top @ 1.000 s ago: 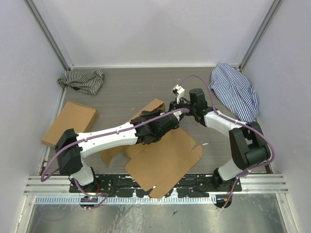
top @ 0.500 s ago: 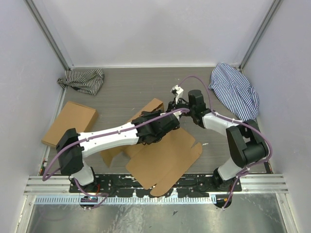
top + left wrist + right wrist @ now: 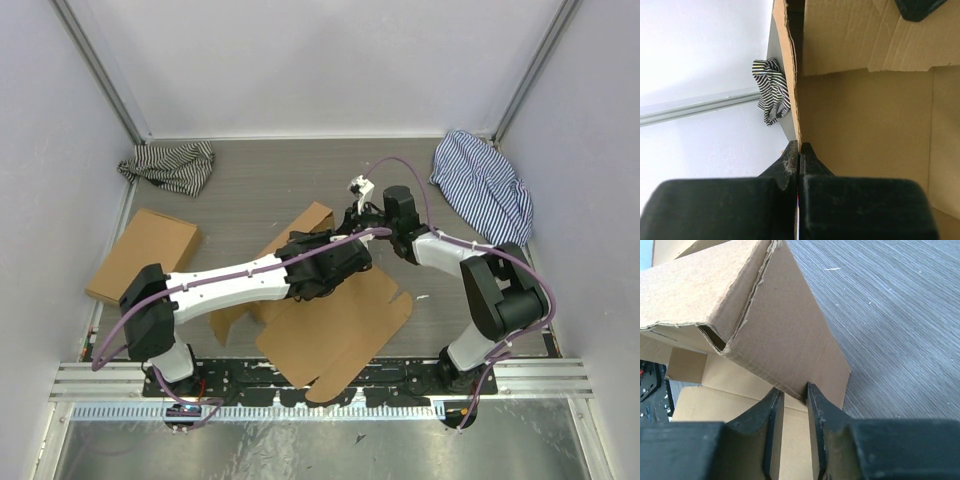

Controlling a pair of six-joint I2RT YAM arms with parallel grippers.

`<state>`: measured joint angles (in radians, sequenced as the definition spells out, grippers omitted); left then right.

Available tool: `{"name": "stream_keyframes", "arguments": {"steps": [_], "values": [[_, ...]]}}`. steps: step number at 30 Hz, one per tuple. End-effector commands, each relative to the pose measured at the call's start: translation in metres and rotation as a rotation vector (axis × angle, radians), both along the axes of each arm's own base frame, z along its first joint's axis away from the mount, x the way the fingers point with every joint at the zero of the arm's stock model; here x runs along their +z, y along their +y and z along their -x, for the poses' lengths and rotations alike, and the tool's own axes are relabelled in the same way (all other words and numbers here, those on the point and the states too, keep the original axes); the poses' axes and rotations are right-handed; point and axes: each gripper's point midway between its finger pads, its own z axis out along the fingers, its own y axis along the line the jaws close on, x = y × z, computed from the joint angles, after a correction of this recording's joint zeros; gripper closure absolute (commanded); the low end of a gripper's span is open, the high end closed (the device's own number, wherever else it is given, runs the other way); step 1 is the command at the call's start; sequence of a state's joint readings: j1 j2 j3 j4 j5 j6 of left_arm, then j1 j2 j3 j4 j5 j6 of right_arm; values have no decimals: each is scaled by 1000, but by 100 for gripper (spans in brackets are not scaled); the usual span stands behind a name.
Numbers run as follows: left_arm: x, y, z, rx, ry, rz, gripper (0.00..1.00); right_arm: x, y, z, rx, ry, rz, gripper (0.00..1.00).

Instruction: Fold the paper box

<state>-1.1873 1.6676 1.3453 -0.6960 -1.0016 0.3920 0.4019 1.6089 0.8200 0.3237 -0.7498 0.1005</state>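
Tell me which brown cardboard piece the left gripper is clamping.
The unfolded paper box at the centre, flaps spread; the flat closed box at far left lies untouched.

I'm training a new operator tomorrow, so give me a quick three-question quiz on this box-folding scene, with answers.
1. True or false: the left gripper is pinched shut on an edge of the paper box.
2. Where does the second, flat box lie on the table? A: by its left edge. B: in its far right corner. C: between the arm bases.
3. Fill in: ____ striped cloths lie at the far corners.

Key: 1 true; 2 A; 3 two.
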Motion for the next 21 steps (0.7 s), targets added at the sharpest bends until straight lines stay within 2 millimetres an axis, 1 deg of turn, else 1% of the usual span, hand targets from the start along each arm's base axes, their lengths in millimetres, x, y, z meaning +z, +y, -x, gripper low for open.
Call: {"name": "stream_keyframes", "arguments": {"steps": [1, 3, 5, 8, 9, 13, 16, 21], "values": [[-12, -23, 8, -54, 58, 52, 100, 21, 15, -5, 31, -81, -46, 81], [-12, -23, 8, -55, 59, 51, 100, 21, 13, -7, 15, -86, -39, 91], [-12, -23, 8, -54, 58, 48, 100, 20, 12, -8, 9, -84, -34, 96], [-13, -23, 8, -53, 58, 47, 100, 19, 13, -7, 11, -77, -35, 97], [-13, -23, 8, -52, 58, 47, 100, 19, 12, -7, 9, -77, -36, 95], [-13, -24, 10, -55, 61, 51, 100, 21, 15, -4, 18, -85, -51, 74], [-15, -26, 10, -58, 64, 53, 100, 22, 18, -5, 22, -89, -53, 69], [-17, -29, 12, -63, 69, 56, 100, 24, 25, -6, 35, -94, -57, 67]]}}
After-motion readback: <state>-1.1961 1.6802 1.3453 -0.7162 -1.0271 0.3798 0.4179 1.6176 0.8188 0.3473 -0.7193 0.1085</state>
